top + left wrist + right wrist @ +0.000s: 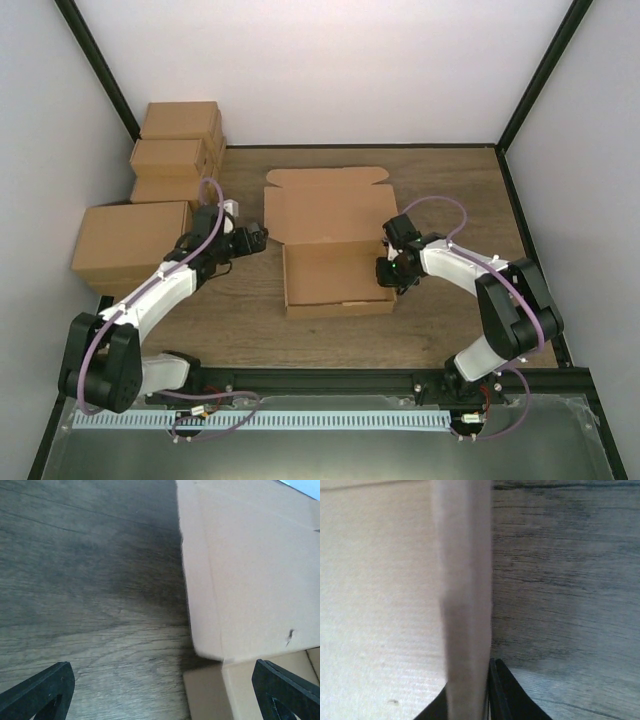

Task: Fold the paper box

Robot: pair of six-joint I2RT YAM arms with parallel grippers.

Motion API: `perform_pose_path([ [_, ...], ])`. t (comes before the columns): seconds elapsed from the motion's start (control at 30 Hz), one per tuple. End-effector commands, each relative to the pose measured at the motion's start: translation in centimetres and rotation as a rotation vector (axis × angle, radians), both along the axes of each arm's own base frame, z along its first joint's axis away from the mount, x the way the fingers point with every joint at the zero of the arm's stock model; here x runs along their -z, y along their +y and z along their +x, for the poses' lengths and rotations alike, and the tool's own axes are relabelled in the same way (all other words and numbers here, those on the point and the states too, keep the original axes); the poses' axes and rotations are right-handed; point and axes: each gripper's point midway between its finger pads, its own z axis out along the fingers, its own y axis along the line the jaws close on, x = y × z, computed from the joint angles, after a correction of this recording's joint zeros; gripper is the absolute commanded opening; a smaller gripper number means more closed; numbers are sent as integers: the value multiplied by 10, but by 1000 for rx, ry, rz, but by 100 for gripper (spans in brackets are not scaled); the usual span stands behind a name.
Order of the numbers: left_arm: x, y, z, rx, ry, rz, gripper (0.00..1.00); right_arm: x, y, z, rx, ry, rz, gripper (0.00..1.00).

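Observation:
The paper box (pixel 335 275) lies mid-table as a brown cardboard tray with its side walls raised. Its lid panel (pixel 325 210) lies flat behind, with notched flaps at the far edge. My right gripper (pixel 386 270) is shut on the tray's right wall. In the right wrist view that wall (pixel 465 605) stands edge-on between the black fingers (pixel 507 697), and the gripper's midpoint (pixel 470 700) sits on it. My left gripper (pixel 260 240) is open and empty beside the box's left edge. In the left wrist view its midpoint (pixel 162 675) is over bare wood, with the box corner (pixel 250 580) to the right.
Three smaller brown cartons are stacked at the back left (pixel 180 120), with a larger one (pixel 130 238) in front, close to my left arm. Black frame posts and white walls bound the wooden table (pixel 450 190).

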Motion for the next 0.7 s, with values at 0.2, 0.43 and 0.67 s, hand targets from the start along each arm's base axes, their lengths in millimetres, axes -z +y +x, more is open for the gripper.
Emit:
perform_pose_path([
  [0.2, -30, 2, 22, 3, -95, -11, 100, 13, 27, -4, -68, -48, 12, 1],
  [0.43, -24, 3, 13, 26, -111, 1, 100, 13, 23, -3, -62, -85, -11, 1],
  [0.67, -16, -3, 9, 71, -93, -4, 90, 7, 19, 0, -66, -111, -34, 1],
])
